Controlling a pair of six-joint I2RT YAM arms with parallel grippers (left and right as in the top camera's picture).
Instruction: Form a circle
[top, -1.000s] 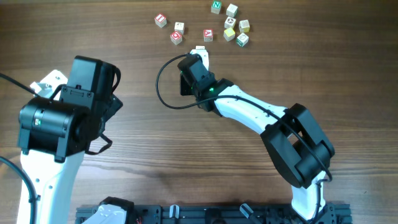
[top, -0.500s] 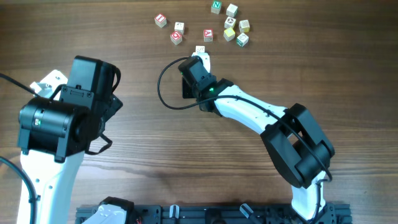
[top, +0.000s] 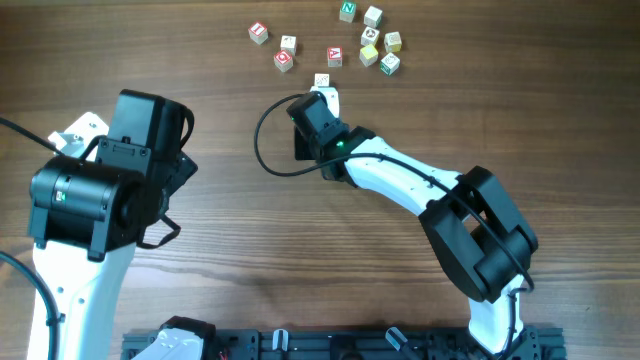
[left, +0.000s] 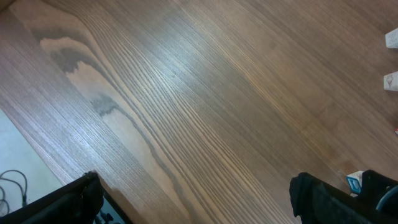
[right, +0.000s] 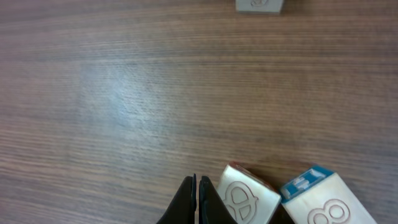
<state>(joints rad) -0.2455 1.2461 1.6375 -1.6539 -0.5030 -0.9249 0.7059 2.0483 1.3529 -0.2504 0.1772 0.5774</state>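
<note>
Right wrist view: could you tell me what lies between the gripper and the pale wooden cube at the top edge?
Only bare brown wooden table lies there, in the right wrist view.

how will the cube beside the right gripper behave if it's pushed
The cube by the shut right gripper looks like rigid wood, so it should slide without flexing. Its flat faces make rolling unlikely, though an off-centre nudge may spin it. A second cube sits right beside it, so that would probably shift too.
</note>
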